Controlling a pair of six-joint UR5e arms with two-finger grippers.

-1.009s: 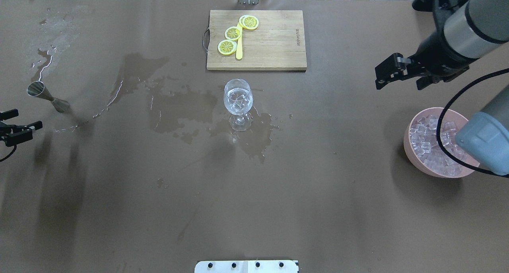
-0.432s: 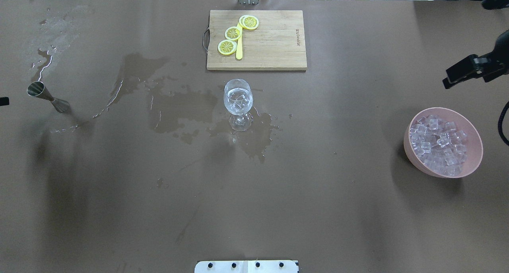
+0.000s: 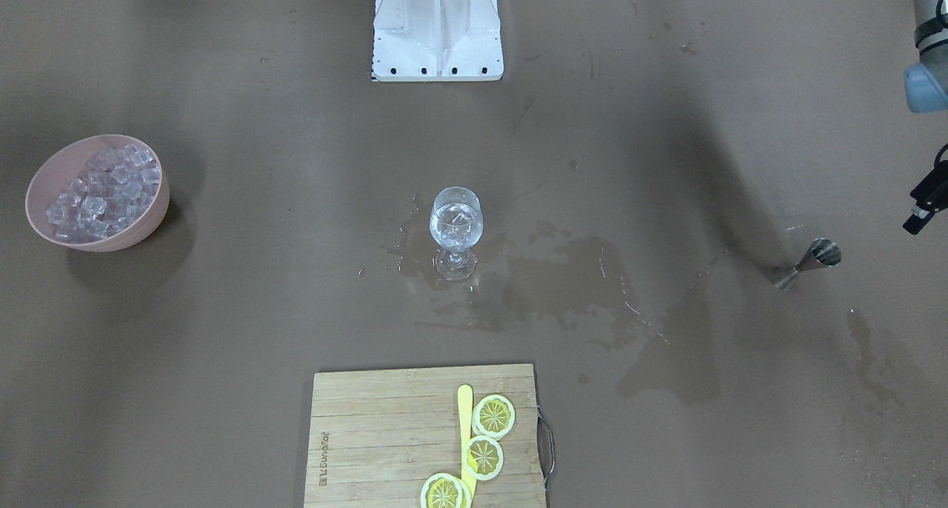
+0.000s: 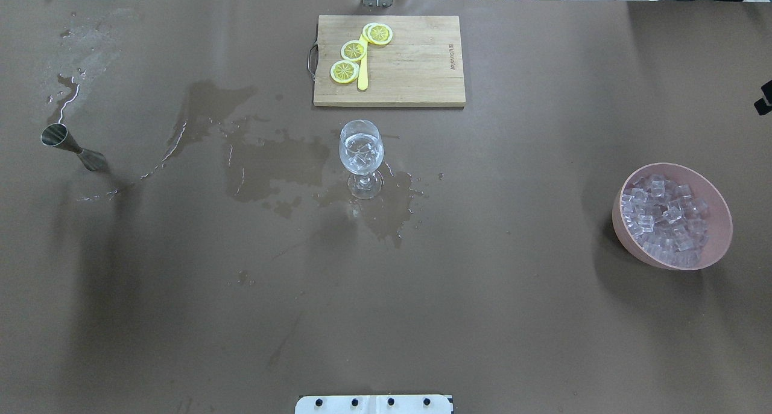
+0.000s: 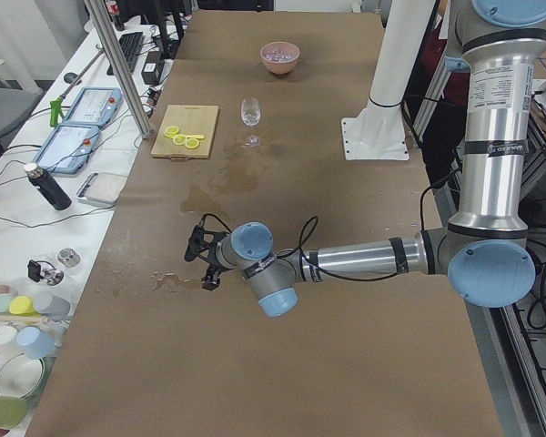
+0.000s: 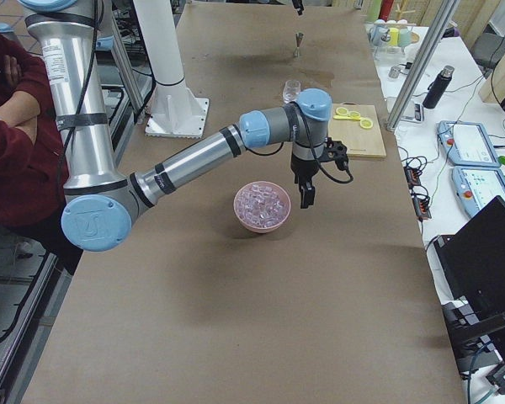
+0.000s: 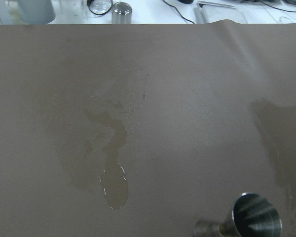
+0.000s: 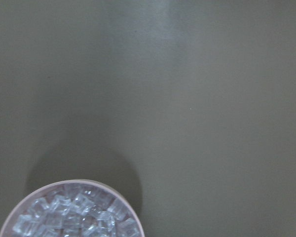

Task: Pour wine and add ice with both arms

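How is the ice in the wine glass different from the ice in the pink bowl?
The wine glass holds only a few cubes, sitting in clear liquid; the pink bowl holds a heap of ice that fills most of it. The glass stands mid-table amid wet patches; the bowl sits on dry cover near the right edge. Both lots are small clear cubes, and no gripper is over either.

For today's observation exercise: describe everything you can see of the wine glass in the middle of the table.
The clear stemmed wine glass stands upright near the centre of the brown-covered table, on its round foot, between the bamboo cutting board and the robot's side. Its bowl holds several small clear ice cubes; whether liquid lies among them cannot be told. The foot sits in a dark wet patch with droplets around it. Neither pincer is near it; nothing else touches it.
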